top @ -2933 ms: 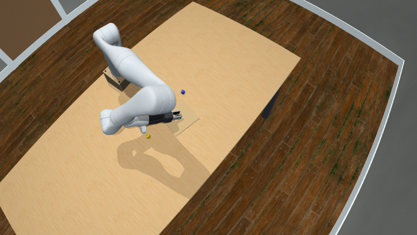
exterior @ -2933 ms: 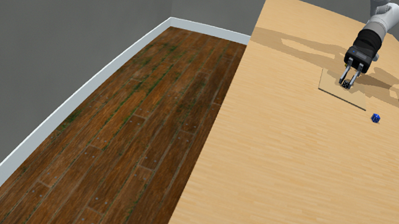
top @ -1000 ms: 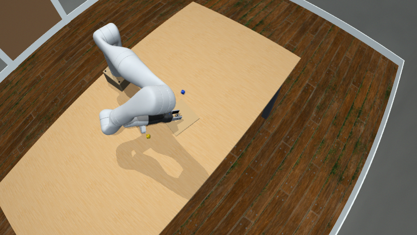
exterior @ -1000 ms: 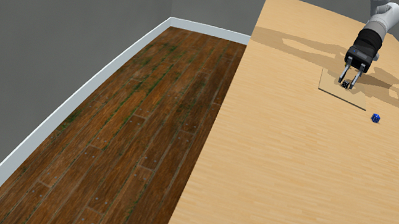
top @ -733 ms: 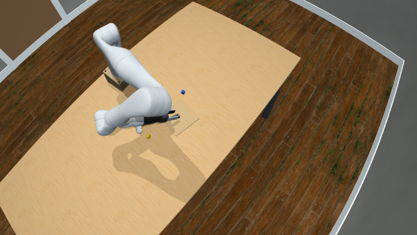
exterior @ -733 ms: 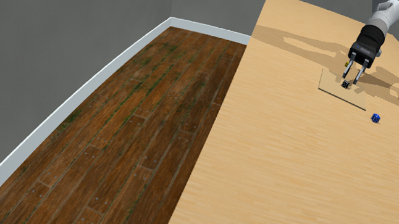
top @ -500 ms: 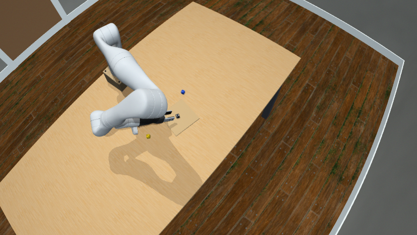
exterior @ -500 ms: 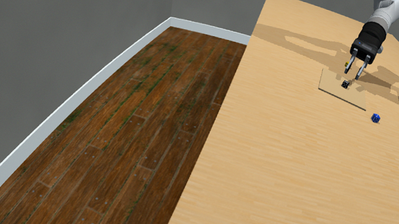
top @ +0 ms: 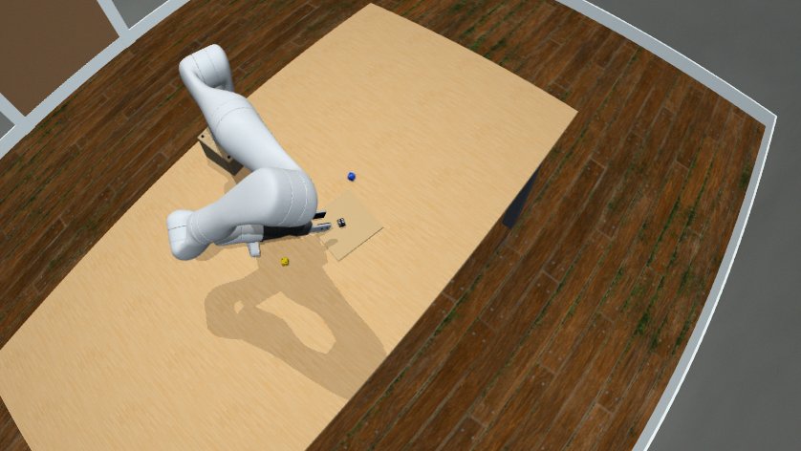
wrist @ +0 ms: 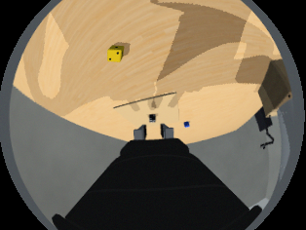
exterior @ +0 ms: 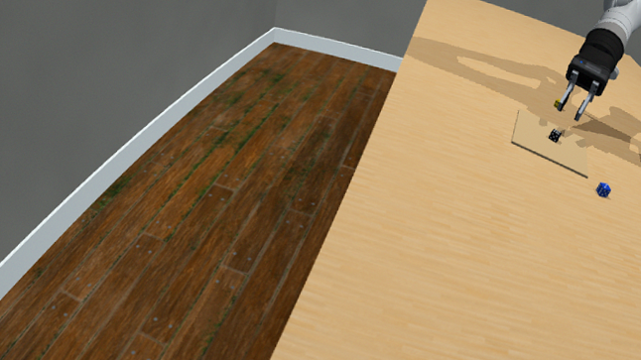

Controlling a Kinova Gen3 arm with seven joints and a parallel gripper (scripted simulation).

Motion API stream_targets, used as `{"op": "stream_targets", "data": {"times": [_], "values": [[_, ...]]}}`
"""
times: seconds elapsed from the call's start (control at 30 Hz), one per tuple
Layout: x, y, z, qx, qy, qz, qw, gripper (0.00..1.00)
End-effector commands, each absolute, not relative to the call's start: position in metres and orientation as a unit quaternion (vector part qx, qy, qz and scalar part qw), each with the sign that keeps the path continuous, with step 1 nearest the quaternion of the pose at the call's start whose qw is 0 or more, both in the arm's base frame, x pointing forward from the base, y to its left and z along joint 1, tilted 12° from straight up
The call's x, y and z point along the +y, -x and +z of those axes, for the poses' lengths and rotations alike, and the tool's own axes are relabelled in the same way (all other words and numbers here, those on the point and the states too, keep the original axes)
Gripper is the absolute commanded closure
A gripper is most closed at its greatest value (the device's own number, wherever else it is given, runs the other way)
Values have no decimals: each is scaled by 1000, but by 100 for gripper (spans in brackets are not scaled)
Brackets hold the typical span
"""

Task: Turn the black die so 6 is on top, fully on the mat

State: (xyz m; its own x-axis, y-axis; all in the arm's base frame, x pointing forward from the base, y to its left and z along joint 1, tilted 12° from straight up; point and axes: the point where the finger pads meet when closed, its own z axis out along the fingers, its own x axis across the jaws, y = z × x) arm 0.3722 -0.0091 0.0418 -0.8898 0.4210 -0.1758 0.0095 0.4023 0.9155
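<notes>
A: ok so where's the black die [top: 341, 222] [exterior: 554, 135] [wrist: 152, 118] at? anything boxed up or in a tray?

B: no tray holding it lol, the nearest thing to a holder is the thin square mat [top: 358, 238] [exterior: 531, 142] [wrist: 168, 113], and the die sits on that, well inside the edges. In the top view that's just left of the middle of the frame, in the exterior one it's at upper right.

A: and the gripper [top: 321, 221] [exterior: 569, 111] [wrist: 153, 129]? got it pinched?

B: nah, fingers are spread with a gap between them and nothing in it. The die is near the tips but apart from them. Exterior view has the fingers above and behind it, pointing down at a slant.

A: other dice?

B: blue die [top: 351, 176] [exterior: 603, 190] [wrist: 186, 124] is on the table [top: 448, 139] [exterior: 469, 293] [wrist: 205, 102], off the mat, above it in the top frame and to its lower right in the exterior. Yellow die [top: 284, 261] [exterior: 557, 104] [wrist: 115, 54] is also straight on the table, left of the mat and a bit lower in the top frame, upper left in the wrist one, where it looks biggest. Exterior view half hides it behind a finger. All three are well apart, no stacking.

A: is 6 up on the black one?

B: can't tell, pips are too small.
</notes>
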Motion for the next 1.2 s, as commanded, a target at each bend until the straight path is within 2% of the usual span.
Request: {"op": "stream_targets", "data": {"times": [0.0, 0.37, 1.17], "values": [[-10, -373, 50, 814, -130, 530, 198, 36], [-11, -364, 90, 814, -130, 530, 198, 36], [-7, -365, 97, 843, -145, 479, 195, 36]]}}
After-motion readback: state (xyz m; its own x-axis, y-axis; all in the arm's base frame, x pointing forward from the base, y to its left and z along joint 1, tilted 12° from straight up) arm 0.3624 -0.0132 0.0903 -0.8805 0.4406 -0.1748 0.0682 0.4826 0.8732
